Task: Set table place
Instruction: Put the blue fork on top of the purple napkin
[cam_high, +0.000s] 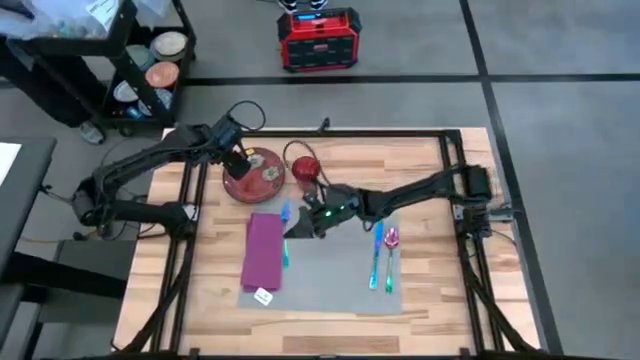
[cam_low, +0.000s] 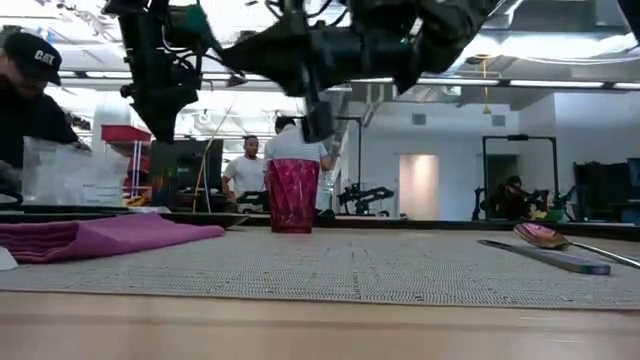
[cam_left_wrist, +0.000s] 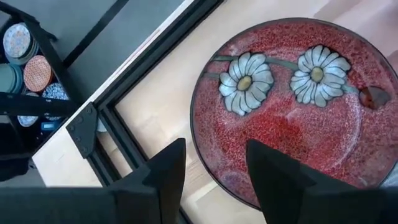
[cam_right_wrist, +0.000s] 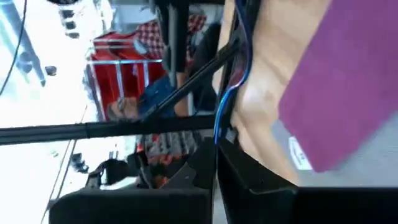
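The grey place mat (cam_high: 335, 270) lies on the wooden table (cam_high: 430, 170). On it lie a magenta napkin (cam_high: 263, 250) at the left and a blue knife (cam_high: 377, 255) and a spoon (cam_high: 391, 240) at the right. A red flowered plate (cam_left_wrist: 298, 106) and a red cup (cam_high: 305, 170) stand on the bare wood beyond the mat. My left gripper (cam_left_wrist: 214, 171) hangs open above the plate's left rim. My right gripper (cam_high: 298, 228) is shut on a thin blue utensil (cam_high: 285, 240) beside the napkin's right edge. My right gripper pinches the blue utensil's thin handle (cam_right_wrist: 219, 127) between its two shut fingers. The utensil runs on past the fingertips, alongside the napkin. Whether its far end rests on the mat, I cannot tell.
A black shelf cart (cam_high: 150, 60) with stacked dishes stands off the table's far left corner, and a red case (cam_high: 318, 40) sits on the floor behind. People stand in the room beyond the table in the low view. The mat's middle (cam_high: 335, 250) lies bare.
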